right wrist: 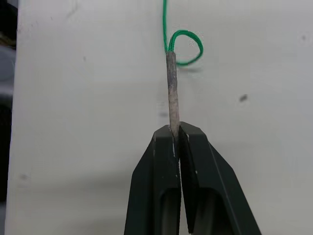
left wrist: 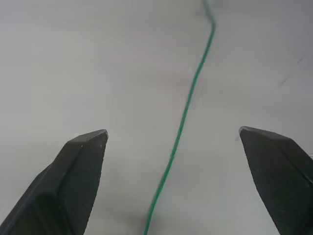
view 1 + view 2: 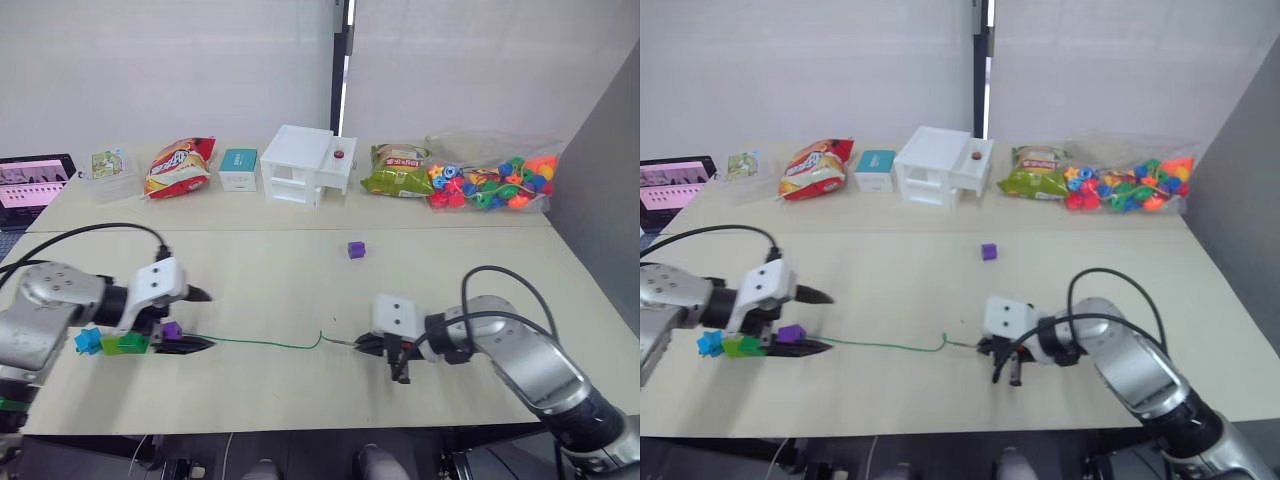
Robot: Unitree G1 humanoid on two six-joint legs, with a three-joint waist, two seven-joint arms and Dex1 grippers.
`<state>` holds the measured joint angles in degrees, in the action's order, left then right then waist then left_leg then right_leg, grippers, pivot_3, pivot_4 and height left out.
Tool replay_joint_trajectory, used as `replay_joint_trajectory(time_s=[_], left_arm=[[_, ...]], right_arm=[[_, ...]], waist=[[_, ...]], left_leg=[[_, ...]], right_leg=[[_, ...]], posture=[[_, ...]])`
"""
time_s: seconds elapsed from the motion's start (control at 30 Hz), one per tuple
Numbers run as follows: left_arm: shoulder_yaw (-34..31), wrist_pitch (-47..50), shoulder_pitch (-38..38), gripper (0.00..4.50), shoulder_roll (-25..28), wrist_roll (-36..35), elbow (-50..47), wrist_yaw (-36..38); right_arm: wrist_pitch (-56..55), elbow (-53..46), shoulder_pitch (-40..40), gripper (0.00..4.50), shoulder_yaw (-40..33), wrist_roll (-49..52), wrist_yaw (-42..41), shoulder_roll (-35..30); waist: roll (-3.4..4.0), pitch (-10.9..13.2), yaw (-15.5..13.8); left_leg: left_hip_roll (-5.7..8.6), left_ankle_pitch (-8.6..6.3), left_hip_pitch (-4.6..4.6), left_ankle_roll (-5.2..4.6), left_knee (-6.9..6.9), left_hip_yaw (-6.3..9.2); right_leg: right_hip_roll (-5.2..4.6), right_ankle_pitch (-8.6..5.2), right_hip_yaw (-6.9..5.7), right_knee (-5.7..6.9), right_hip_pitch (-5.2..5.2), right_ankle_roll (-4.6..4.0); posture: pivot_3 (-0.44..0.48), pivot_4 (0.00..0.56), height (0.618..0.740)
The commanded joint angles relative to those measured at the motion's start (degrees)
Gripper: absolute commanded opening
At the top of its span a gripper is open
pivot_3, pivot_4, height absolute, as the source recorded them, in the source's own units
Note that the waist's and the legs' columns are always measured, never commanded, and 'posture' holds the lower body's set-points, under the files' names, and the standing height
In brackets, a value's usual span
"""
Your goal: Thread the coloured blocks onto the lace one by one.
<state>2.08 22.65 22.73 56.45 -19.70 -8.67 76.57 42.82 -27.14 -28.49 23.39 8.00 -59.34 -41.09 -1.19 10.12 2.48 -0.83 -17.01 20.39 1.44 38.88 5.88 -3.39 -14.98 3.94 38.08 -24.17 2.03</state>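
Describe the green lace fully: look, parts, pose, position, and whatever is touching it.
The lace is a thin bright green cord lying on the pale table, running between the two grippers with a small kink near the right end. Its stiff, dull grey-brown tip is pinched in the right gripper, jaws closed on it; the cord curls in a small loop just behind the tip. The other end passes between the open fingers of the left gripper, near the purple block and other blocks beside it.
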Motion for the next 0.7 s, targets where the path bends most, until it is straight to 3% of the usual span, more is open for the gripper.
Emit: replay_joint_trajectory(time_s=[0.03, 0.17, 0.3, 0.63, 0.7], left_arm=[[4.90, 2.17, 4.55, 4.47, -7.26, 0.56, -4.20, -5.29], [10.97, -0.52, 7.02, 4.47, -15.97, 3.91, -2.92, -8.85], [14.73, -3.57, 6.34, 4.47, -17.56, 7.39, -0.88, -8.59], [17.06, -6.71, 6.92, 4.47, -19.67, 9.89, 3.61, -7.56], [17.26, -6.97, 6.72, 3.90, -20.30, 10.45, 3.76, -7.70]], right_arm=[[2.52, -1.02, -2.72, 0.00, 2.07, -0.77, 1.50, 1.32], [5.31, -0.08, -5.15, 0.00, 3.79, -1.52, 3.45, 3.10], [7.23, -0.54, -5.94, 0.00, 4.73, -1.33, 4.36, 3.42], [9.17, -1.61, -6.13, 0.00, 4.95, -0.54, 4.96, 3.04], [9.36, -1.75, -6.09, 0.00, 4.98, -0.50, 4.98, 2.94]], waist=[[-0.06, -0.02, -0.25], [-0.07, -0.03, -0.07], [-0.06, -0.03, 0.40], [-0.07, -0.03, -0.08], [-0.06, -0.03, -0.06]], left_leg=[[0.02, 0.00, 0.02, 0.01, 0.06, 0.02], [0.04, 0.01, 0.08, 0.01, 0.08, 0.04], [0.03, 0.00, 0.04, 0.00, 0.03, 0.04], [0.06, 0.00, 0.08, 0.00, 0.08, 0.05], [0.06, 0.00, 0.08, 0.00, 0.08, 0.05]], right_leg=[[-0.01, 0.01, -0.01, 0.01, 0.01, 0.01], [-0.03, 0.03, 0.00, 0.01, -0.04, 0.02], [0.01, 0.04, 0.02, 0.03, -0.10, 0.01], [-0.03, 0.04, 0.01, -0.01, -0.06, 0.02], [-0.03, 0.04, 0.01, 0.00, -0.06, 0.02]], posture=[[0.000, 0.150, 0.740], [0.000, 0.150, 0.740], [0.000, 0.150, 0.740], [0.000, 0.150, 0.740], [0.000, 0.150, 0.740]])
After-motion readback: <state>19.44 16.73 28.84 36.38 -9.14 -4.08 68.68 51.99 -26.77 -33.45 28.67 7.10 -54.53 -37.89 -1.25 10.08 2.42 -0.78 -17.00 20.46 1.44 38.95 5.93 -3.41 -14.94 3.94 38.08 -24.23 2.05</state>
